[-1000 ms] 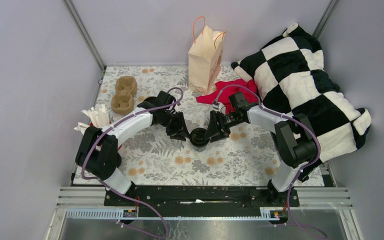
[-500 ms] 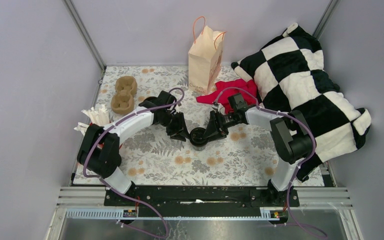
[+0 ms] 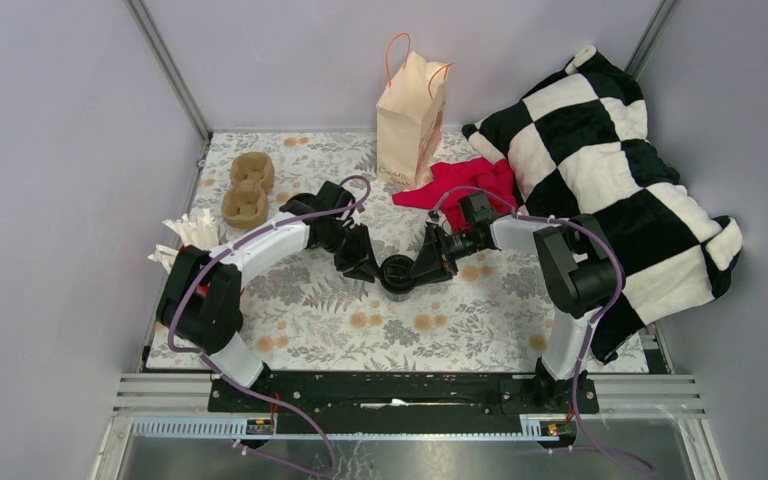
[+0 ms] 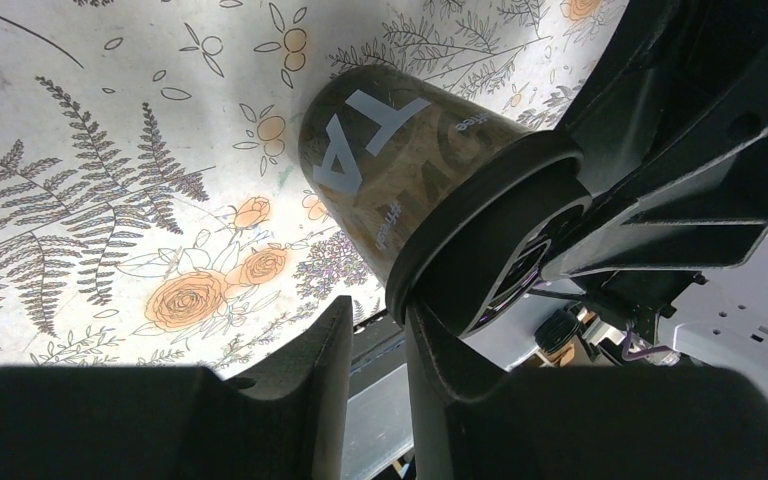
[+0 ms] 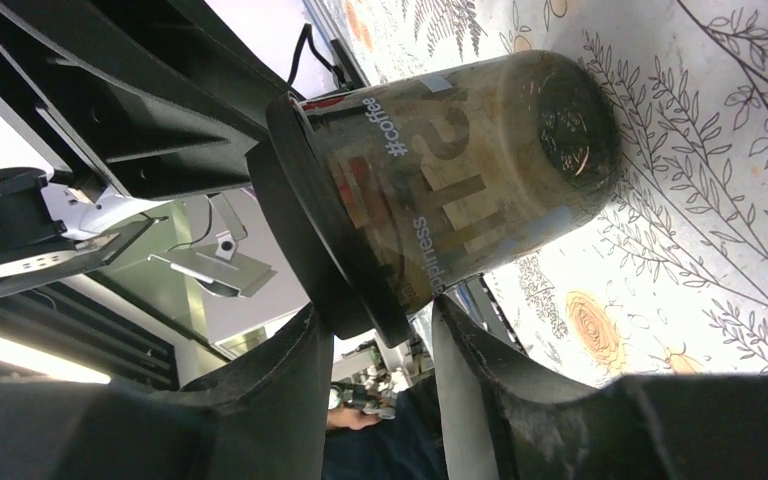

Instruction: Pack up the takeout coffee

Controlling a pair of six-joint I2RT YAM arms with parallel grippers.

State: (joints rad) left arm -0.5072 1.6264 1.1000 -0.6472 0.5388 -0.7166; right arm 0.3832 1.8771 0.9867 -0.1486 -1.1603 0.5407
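See-through brown plastic under a thin plastic lid (image 5: 320, 230): the cup (image 3: 397, 272) is mid-table (image 3: 310, 310) between both grippers, well apart from the bag (image 3: 410, 120). It is probably light, with walls that dent under a hard squeeze and a glossy, slippery skin. A lift by the rim alone may pop the lid off. The safer hold is likely across the body just under the lid, where the taper resists slipping.

The top view shows only the round lid and the left gripper (image 3: 368, 268) and right gripper (image 3: 425, 268) meeting at it. The wrist views add the tapered wall, its white print and the jaws. The right jaws stand apart astride the rim, gaps either side. The left jaws are narrow, the rim against one finger; I cannot tell if they pinch it.
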